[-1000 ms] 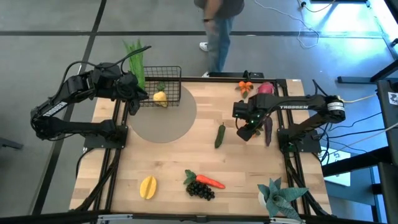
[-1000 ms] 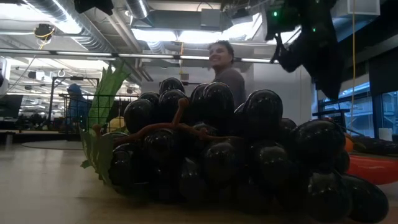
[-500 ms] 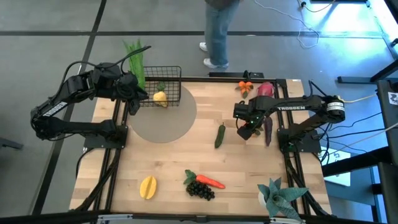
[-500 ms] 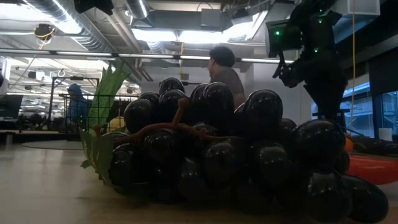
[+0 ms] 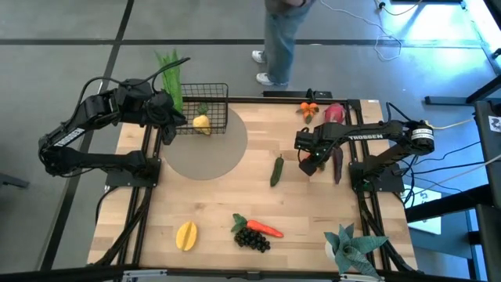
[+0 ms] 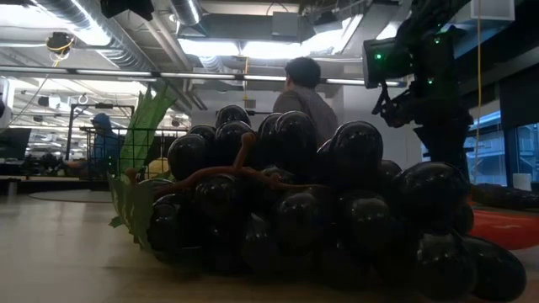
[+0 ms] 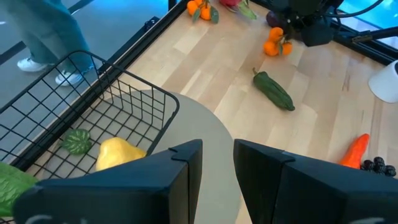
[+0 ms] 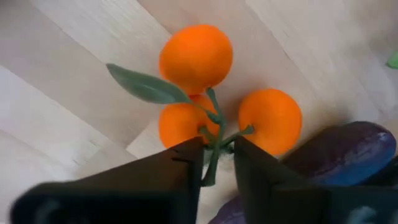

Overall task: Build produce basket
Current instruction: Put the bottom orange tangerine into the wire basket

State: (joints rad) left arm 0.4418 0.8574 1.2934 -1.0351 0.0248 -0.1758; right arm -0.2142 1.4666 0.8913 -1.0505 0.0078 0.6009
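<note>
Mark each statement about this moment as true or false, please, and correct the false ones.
1. A yellow fruit lies inside the wire basket. True.
2. The cucumber is in the basket. False: it lies on the bare table.
3. The right gripper has its fingers around the stem of the tangerines. True.
4. The carrot lies beside the grapes. True.
5. The left gripper holds the eggplant. False: it holds nothing beside the basket.

The basket [image 5: 202, 110] stands at the table's [image 5: 211, 204] far left corner. The cucumber [image 5: 277, 170] lies mid-table, the eggplant [image 5: 337, 165] toward the right edge. The grapes [image 5: 254, 237] and carrot [image 5: 262, 228] lie touching by the near edge.
</note>
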